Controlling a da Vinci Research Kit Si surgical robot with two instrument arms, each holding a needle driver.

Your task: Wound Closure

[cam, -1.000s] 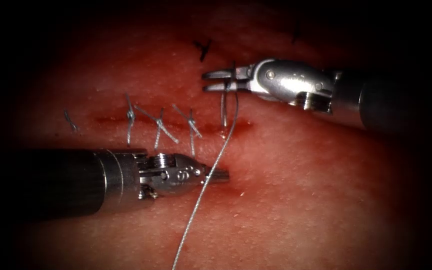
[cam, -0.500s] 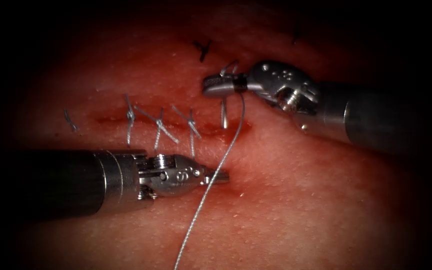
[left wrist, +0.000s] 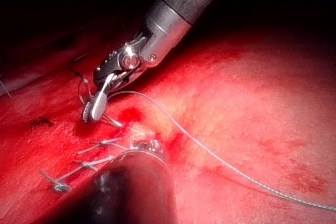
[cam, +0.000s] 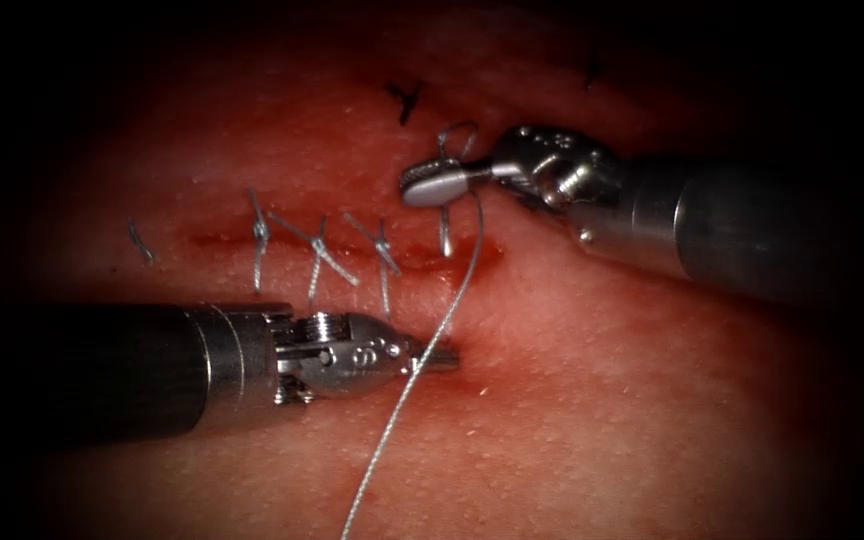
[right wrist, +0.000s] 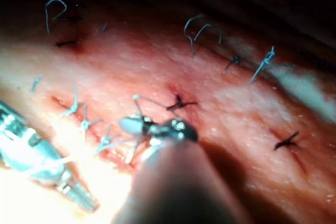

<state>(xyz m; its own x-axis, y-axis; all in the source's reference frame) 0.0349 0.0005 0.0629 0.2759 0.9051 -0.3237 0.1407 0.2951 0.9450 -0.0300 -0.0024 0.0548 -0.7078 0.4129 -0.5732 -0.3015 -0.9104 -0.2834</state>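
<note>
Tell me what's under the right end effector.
Right end effector is shut on the thread; below it a thread end rises from the cut. The grip point is covered.

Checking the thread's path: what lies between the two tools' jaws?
In the endoscope view, thin grey thread runs from the right tool across the dark red cut to the left tool.

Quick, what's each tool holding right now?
Left tool: shut, holding no thread.
Right tool: shut on the thread near the cut.
</note>
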